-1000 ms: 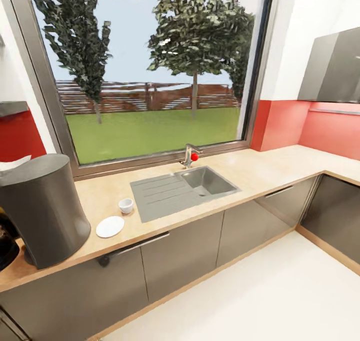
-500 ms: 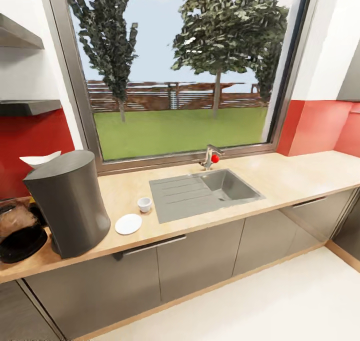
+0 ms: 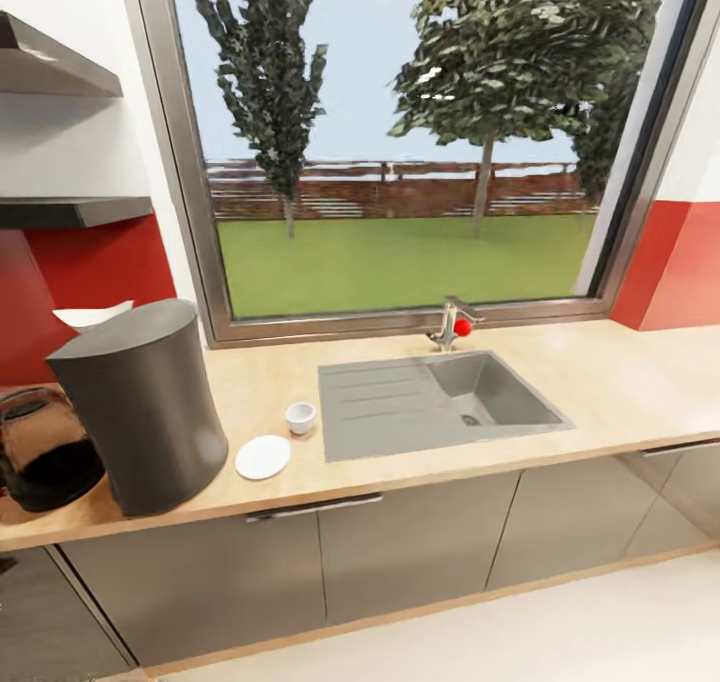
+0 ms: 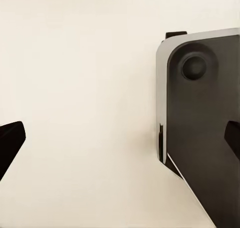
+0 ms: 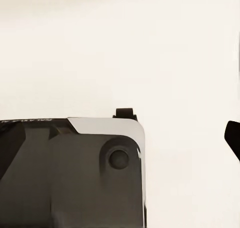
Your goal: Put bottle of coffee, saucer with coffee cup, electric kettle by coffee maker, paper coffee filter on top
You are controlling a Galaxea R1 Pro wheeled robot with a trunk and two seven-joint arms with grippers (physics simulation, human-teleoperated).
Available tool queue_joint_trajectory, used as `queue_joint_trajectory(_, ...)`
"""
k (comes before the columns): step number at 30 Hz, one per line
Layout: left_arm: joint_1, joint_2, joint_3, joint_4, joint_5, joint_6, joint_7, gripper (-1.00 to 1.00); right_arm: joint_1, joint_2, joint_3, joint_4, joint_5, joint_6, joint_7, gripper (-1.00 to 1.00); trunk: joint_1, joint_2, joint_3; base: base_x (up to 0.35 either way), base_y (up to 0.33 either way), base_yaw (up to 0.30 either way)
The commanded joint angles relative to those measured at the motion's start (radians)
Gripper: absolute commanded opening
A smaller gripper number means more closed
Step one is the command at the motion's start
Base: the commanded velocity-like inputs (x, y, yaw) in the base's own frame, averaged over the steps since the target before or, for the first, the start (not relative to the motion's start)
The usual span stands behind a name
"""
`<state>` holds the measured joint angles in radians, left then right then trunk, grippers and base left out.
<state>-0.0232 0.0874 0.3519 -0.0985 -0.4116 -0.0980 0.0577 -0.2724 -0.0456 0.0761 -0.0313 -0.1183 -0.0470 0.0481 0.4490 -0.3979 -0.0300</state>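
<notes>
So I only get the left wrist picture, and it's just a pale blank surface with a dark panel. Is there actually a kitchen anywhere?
Observer: Yes. The head view shows the kitchen countertop with a steel sink set into it, below a big window.
Operator: Any coffee things on it?
Observer: The coffee maker stands toward the counter's left end, with the electric kettle close beside it, further left.
Operator: And a cup?
Observer: The coffee cup sits on the bare counter next to the saucer, not on it, between the coffee maker and the sink.
</notes>
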Motion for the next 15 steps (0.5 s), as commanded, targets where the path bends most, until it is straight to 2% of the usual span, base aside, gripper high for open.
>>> queue_joint_trajectory(1,-0.001,0.000,0.007,0.002,-0.010,-0.005,0.004,1.00,-0.001,0.000,0.008,0.001,-0.011,-0.004,0.004,1.00,0.001,-0.002,-0.003,0.233,-0.252,0.277)
queue_joint_trajectory(6,-0.001,-0.001,0.006,0.002,-0.010,-0.005,0.004,1.00,-0.001,0.000,0.008,0.001,-0.011,-0.004,0.004,1.00,0.001,-0.002,-0.005,0.216,-0.259,0.277)
queue_joint_trajectory(10,-0.001,0.000,0.006,0.002,-0.010,-0.006,0.004,1.00,-0.001,0.000,0.008,0.001,-0.011,-0.004,0.004,1.00,0.001,-0.002,-0.007,0.100,-0.276,0.276)
queue_joint_trajectory(15,-0.001,0.000,0.005,0.002,-0.011,-0.006,0.004,1.00,-0.001,0.000,0.008,0.001,-0.011,-0.004,0.004,1.00,0.001,-0.002,-0.009,0.016,-0.082,0.277)
